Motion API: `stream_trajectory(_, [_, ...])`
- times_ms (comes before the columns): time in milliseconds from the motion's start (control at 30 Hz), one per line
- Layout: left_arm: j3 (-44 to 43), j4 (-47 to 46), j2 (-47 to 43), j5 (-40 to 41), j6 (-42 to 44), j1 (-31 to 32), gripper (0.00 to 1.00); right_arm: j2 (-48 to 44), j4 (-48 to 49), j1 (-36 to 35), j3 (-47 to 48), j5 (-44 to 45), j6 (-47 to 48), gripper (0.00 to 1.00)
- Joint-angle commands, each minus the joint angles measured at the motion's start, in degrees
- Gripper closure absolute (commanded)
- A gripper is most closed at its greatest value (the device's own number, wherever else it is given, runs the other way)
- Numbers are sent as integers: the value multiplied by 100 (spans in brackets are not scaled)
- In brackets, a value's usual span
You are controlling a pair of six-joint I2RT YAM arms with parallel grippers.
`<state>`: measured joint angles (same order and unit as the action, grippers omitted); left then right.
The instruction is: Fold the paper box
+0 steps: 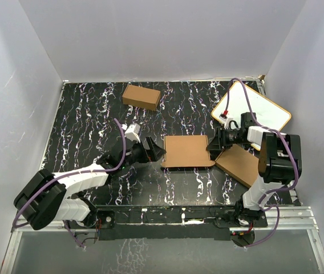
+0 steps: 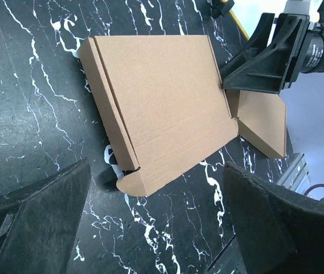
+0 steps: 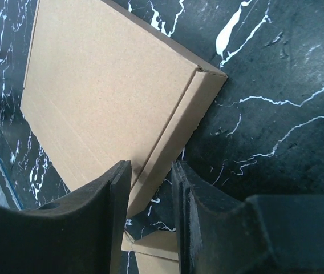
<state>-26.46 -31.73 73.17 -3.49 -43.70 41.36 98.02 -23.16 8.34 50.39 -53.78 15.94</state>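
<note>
Closest to lens: left fingers (image 2: 36,222), spread wide, holding nothing, hovering just off box (image 1: 187,151) at its 9 o'clock side. Noted right gripper (image 3: 149,171) at the 3 o'clock edge, fingers narrow, side wall of box running between them; cannot tell whether actually pinched. Located box flat at table centre, flat carton (image 1: 239,164) just beside it at 4 o'clock.

Progress, as judged: mostly folded, with lid down, body thin and rectangular, side strip (image 2: 112,103) laid along 9 o'clock edge. Left to do, probably: tuck rounded tab (image 2: 130,185) poking out at 7 o'clock corner, press sides shut.

Long axis 9-to-3; creased front edge facing 6 o'clock, toward arm bases.
</note>
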Motion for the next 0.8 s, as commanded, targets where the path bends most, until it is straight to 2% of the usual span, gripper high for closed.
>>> stream_trajectory(0, [63,-321,22,-148,-71,-54,3,120,80,-67,288,-148,-90,64])
stream_trajectory(133, [118,-468,111,-222,-227,-64,3,381,43,-80,332,-277,-109,76])
stream_trajectory(267, [123,-450,266,-194,-409,-75,3,594,20,-226,384,-527,-127,79])
stream_trajectory(433, [158,-341,488,-216,-596,-97,3,889,-44,-323,485,-1124,-138,78])
stream_trajectory(667, [335,-161,302,58,-863,-111,4,864,-262,-310,582,-1347,-6,65])
stream_trajectory(767, [518,-398,234,23,-1093,-111,6,878,-248,-315,549,-1360,-4,64])
